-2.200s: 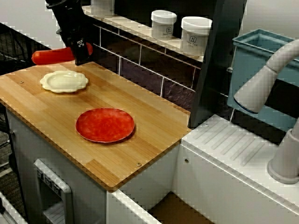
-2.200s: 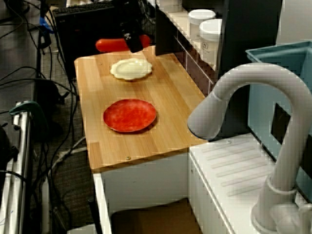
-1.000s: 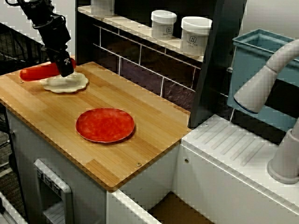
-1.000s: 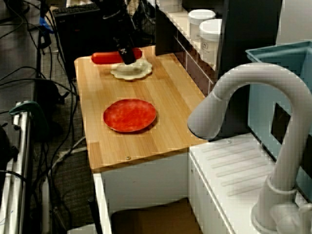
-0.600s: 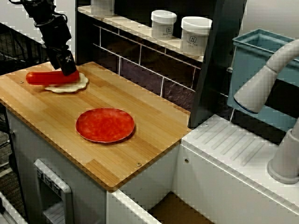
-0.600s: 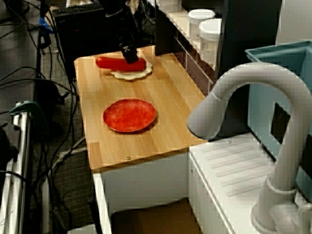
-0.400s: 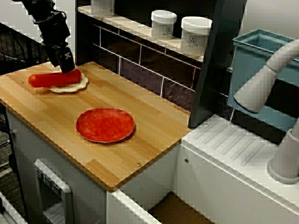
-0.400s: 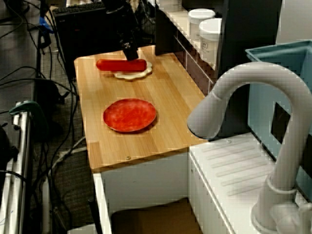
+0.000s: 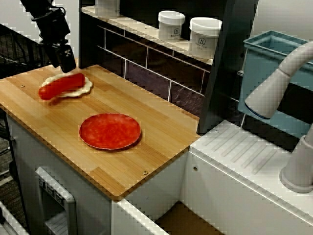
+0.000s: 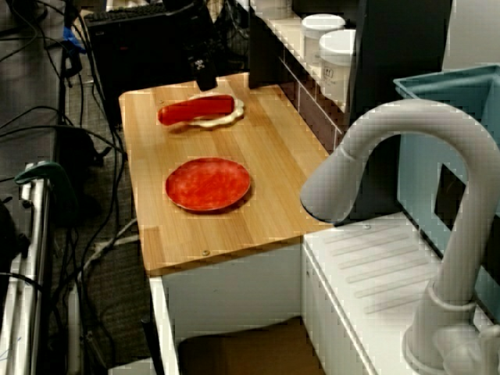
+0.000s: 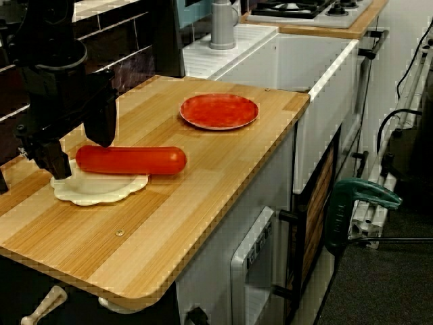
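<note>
A long red sausage (image 9: 61,85) lies across the cream scalloped plate (image 9: 84,88) at the far left of the wooden counter (image 9: 161,142), one end sticking out past the rim. My gripper (image 9: 63,56) hangs just above its far end, open, with nothing in it. From the counter's end, the two fingers of the gripper (image 11: 76,139) stand apart over the sausage (image 11: 132,160) and the cream plate (image 11: 101,188). From the sink side, the gripper (image 10: 205,76) is above the sausage (image 10: 195,110). A bare red plate (image 9: 110,130) sits mid-counter.
Two white jars (image 9: 205,36) stand on the shelf over the dark tiled back wall. A grey faucet (image 9: 279,83), a blue bin (image 9: 274,63) and a white ribbed drainboard (image 9: 244,152) are at the right. The faucet's base (image 11: 222,24) stands beyond the counter.
The gripper brought the sausage from behind the counter's far end down onto the cream plate, let go of it and rose; the sausage now lies tilted on the plate.
</note>
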You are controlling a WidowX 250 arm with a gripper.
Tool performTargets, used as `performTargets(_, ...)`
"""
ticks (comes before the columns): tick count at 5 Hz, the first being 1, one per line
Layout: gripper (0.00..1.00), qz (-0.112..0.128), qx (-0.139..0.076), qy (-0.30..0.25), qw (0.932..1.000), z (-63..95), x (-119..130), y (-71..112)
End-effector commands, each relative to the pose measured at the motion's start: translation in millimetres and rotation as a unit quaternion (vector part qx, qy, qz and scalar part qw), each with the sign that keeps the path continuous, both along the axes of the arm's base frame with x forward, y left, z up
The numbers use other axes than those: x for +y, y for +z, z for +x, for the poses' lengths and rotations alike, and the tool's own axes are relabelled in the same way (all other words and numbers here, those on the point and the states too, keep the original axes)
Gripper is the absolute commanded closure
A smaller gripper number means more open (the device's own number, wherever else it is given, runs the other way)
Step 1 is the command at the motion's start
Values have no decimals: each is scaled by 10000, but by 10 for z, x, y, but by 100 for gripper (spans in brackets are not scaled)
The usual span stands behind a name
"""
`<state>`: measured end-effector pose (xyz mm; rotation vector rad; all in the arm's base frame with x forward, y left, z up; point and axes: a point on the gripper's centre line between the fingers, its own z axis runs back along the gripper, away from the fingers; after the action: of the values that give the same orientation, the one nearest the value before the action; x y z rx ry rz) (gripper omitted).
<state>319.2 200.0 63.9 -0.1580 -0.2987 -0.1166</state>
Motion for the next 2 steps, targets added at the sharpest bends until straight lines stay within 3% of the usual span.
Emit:
performTargets(1,0,244,-388,162,9988,-228,311,308)
performTargets(2,0,330,-522,351,9975,-193,508,348)
